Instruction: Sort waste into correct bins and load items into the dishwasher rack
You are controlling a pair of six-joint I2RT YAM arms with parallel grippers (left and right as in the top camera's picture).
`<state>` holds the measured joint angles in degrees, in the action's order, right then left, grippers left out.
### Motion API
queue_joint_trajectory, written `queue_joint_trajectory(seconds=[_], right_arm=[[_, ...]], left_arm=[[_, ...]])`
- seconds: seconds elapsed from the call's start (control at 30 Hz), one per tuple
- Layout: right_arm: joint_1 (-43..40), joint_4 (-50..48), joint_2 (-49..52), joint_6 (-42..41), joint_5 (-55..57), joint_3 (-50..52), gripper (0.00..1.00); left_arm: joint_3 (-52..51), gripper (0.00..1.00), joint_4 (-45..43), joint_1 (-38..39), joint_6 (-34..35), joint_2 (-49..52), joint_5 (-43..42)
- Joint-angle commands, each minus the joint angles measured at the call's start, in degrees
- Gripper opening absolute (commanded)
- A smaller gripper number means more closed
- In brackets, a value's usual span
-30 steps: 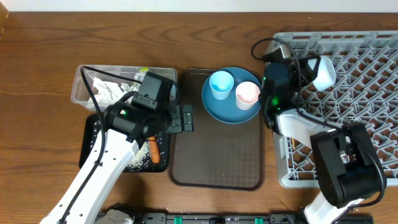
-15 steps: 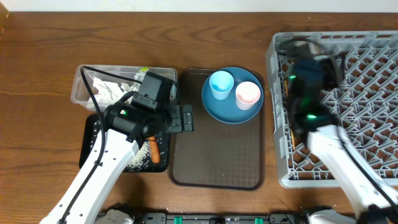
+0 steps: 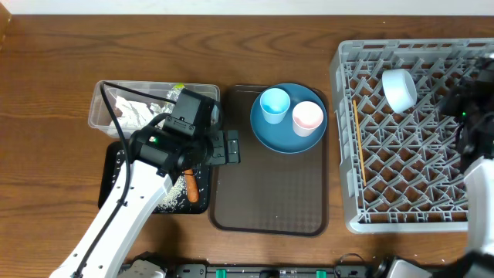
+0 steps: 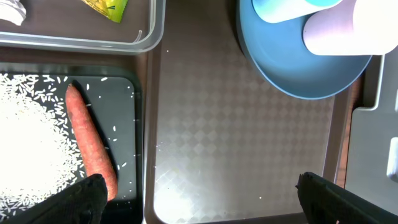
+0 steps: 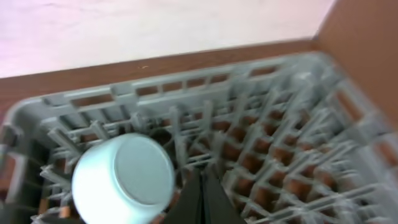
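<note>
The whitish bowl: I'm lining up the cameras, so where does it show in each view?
Overhead: the bowl is upper right, inside the rack.
Left wrist: not in it.
Right wrist: the bowl is lower left, among the pegs.
Shared landmark: the grey rack around it.

The worktop [image 3: 62, 46] is grained wood, the dishwasher rack [image 3: 344, 154] matt grey plastic, the tub [image 3: 96, 114] clear glossy plastic, the brown serving tray [image 4: 236, 155] diamond-textured, the blue plate [image 4: 305, 78] smooth.

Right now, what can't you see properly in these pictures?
- Overhead: the left arm covers part of the clear plastic rectangular tub and shallow black rectangular tray.
- Left wrist: the top edge cuts off the small pink cup.
- Right wrist: blur smears the grey plastic rack.
</note>
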<state>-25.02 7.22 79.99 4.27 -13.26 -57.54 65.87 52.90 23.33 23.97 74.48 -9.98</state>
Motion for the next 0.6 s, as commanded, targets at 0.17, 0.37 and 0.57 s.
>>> queue_joint_trajectory(seconds=[0.17,0.37,0.57], right_arm=[[0.02,-2.08,12.20,-3.65,-14.86,-0.57,0.01],[3.58,-2.38,14.82,-4.04,-17.44,-0.57,0.01],[5.33,-1.31,14.43,-4.04,-17.42,-0.59,0.01]], left_arm=[[0.74,1.00,0.22,-0.28,-0.15,-0.37,0.13],[0.74,1.00,0.22,-0.28,-0.15,-0.37,0.13],[0.76,1.00,0.22,-0.28,-0.15,-0.37,0.13]])
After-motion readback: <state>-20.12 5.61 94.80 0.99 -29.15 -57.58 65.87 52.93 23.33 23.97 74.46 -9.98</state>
